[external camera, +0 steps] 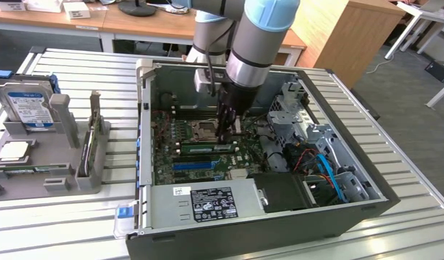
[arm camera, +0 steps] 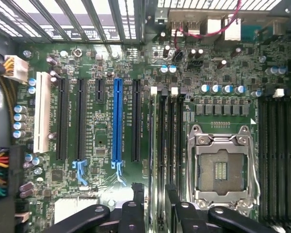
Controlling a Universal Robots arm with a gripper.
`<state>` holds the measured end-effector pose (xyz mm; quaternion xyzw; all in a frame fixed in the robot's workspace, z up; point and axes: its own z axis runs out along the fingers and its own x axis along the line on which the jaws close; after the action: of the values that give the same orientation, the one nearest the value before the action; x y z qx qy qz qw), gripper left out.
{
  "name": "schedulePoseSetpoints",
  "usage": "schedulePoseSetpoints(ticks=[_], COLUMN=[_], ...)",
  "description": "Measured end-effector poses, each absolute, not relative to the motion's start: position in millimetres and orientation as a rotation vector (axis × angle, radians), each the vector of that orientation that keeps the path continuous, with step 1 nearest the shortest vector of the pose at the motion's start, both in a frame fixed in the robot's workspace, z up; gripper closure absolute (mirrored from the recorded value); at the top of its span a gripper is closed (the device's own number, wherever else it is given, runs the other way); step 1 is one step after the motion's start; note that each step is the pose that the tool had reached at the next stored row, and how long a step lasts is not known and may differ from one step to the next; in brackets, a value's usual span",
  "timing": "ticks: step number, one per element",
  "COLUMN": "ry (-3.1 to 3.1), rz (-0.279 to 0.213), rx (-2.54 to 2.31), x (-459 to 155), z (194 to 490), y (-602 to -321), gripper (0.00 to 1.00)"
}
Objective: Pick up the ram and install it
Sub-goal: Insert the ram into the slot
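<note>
Computer case (external camera: 207,246) is lying open on the slatted table (external camera: 395,162), with the arm (external camera: 247,49) reaching down into it. Over the motherboard (arm camera: 233,63) the gripper (arm camera: 154,194) is hovering, fingers (arm camera: 136,213) spread apart and holding nothing. The ram (external camera: 206,147) is standing on edge among the memory slots (arm camera: 177,136), just beneath them. If one end is sitting high, it is probably risking a bad connection; a finger brushing it could be levering it loose.

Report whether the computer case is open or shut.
Open: the computer case lies with no side panel over it, the motherboard is exposed, and the tool reaches inside.
</note>
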<state>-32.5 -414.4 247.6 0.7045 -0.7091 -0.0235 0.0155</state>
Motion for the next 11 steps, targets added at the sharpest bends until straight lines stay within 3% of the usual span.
schedulePoseSetpoints(ticks=[11], ry=[-2.206], rz=[-0.073], rx=[2.192], x=[-32.5], z=[263.9], y=[-414.4], gripper=[0.69])
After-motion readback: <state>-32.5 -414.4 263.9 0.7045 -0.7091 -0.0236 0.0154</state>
